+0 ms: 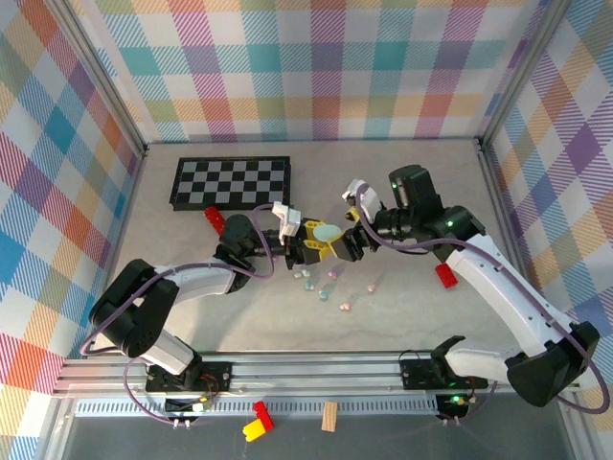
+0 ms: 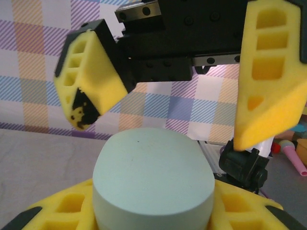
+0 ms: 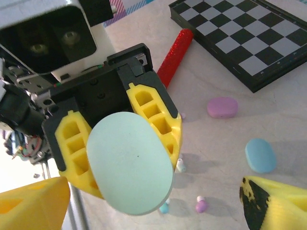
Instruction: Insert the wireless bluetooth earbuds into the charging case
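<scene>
Standing at the near edge, I see a pale stone-like surface point(image 1: 421, 316) closed in by walls point(image 1: 316, 67) of coloured check cloth. Both arms reach toward its middle and meet there, pincer facing pincer. At the back left a folded chessboard point(image 1: 231, 181) lies flat, close to the rear wall.

The left pincer point(image 3: 125, 158) is clamped on the charging case point(image 2: 153, 172), a mint oval pebble. It sits between the two yellow fingers point(image 3: 153, 120) with its broad smooth face turned to the other arm, and it is held up above the surface. The right pincer point(image 2: 165, 124) stands just in front of the case. Its own fingers point(image 2: 268, 86) are wide apart, one to each side, and neither touches the case.

A red glittery stick point(image 3: 175, 56) lies on the surface between the chessboard and the left arm. A red block point(image 1: 445, 276) lies beside the forearm of the right arm. Two more pebble cases rest on the surface near the pincers, a pink one point(image 3: 222, 107) and a blue one point(image 3: 260, 155), apart from each other.

The earbuds point(image 1: 326, 295) lie loose on the surface just on the near side of the pincers, scattered, each one separate. I count perhaps seven or eight, but they are too small to be sure. Among them are a whitish one, a purple one and a teal one.
</scene>
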